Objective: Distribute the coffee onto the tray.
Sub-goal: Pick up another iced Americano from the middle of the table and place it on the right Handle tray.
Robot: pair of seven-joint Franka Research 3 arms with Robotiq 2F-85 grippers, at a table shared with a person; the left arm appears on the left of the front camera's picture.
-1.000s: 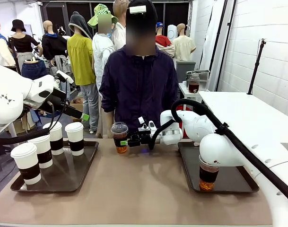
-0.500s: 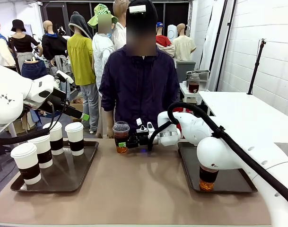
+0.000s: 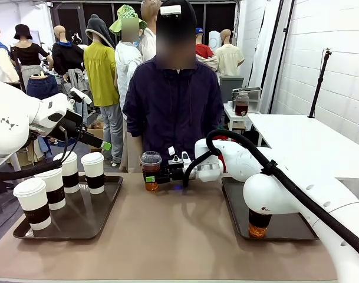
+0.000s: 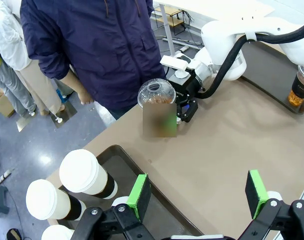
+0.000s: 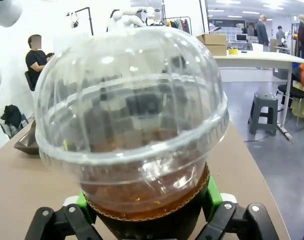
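Surface, front view: brown tabletop [image 3: 167, 236] with a dark tray at each end; a person [image 3: 174, 106] stands at the far edge.
Right gripper, front view: my right gripper [image 3: 155, 174] reaches across the middle, closing on a clear dome-lidded cup [image 3: 150, 171] near the far edge, just in front of the person.
Second clear cup, front view: stands on the right tray [image 3: 297, 227], nearer the camera and outboard of my right gripper, partly hidden by the arm [image 3: 267, 194].
Left side, front view: left tray [image 3: 85, 218] carries four white paper cups [image 3: 93, 172], well to the side of the cup about to be gripped. Left arm hangs above them.
Left gripper, left wrist view: my left gripper [image 4: 196, 192] holds nothing, green pads [image 4: 139, 196] wide apart, above the tabletop [image 4: 216, 145]. Three lidded paper cups [image 4: 84, 175] lie below and to one side on the tray [image 4: 156, 217]; the cup about to be gripped is ahead, a blurred patch over its body.
Right wrist view: dome lid [image 5: 129, 105] looms close; fingers [image 5: 211, 197] close on the cup wall [image 5: 142, 202] below the lid rim, brown drink at grip height.
Handling, my judgement: thin plastic, will flex if squeezed; liquid makes it bottom-heavy and sloshy; lid may pop.
Hold point, my judgement: on the body below the rim, never on the dome; keep upright, move slowly.
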